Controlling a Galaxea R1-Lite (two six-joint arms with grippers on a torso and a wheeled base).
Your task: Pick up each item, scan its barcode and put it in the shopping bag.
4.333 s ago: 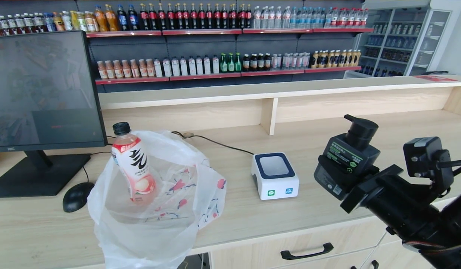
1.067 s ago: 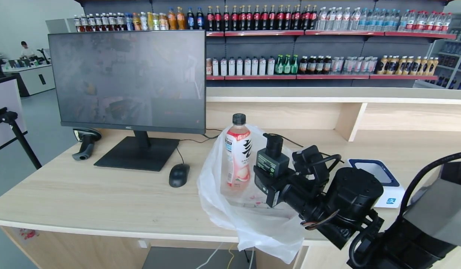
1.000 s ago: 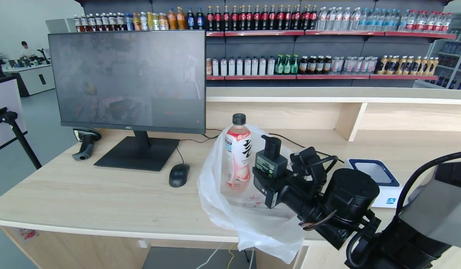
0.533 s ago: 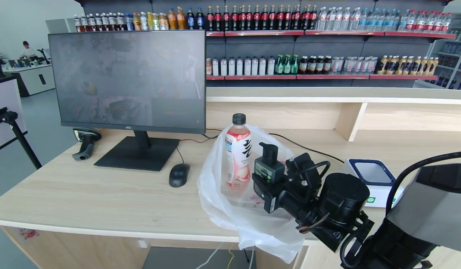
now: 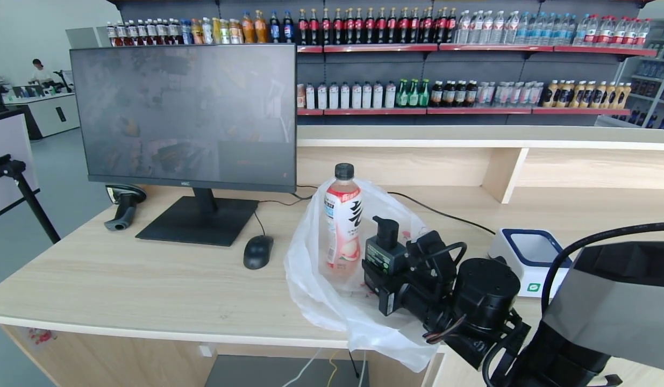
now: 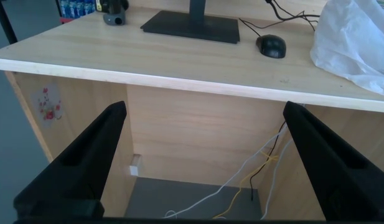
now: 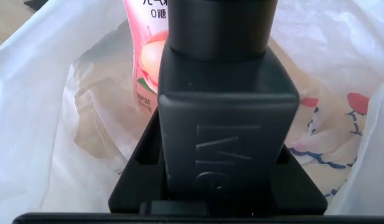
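Held higher than the counter's (image 6: 179,68) front edge, nearer than the shopping bag (image 5: 315,290), the left gripper (image 6: 201,155) has its jaws spread wide. The right gripper (image 5: 385,282) clamps a black pump bottle (image 5: 386,252) upright at the bag's open mouth, just right of the peach drink bottle (image 5: 342,220) standing inside. Bare counter runs left of the bag to the mouse (image 5: 257,251); the scanner (image 5: 528,255) sits on the bag's right.

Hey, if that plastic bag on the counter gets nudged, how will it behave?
Probably floppy and light: the bag is thin, see-through film, crumpled, with its front drooping over the counter edge. It likely slides or folds rather than resists. The tall bottle standing inside may tip, since soft walls give little support.
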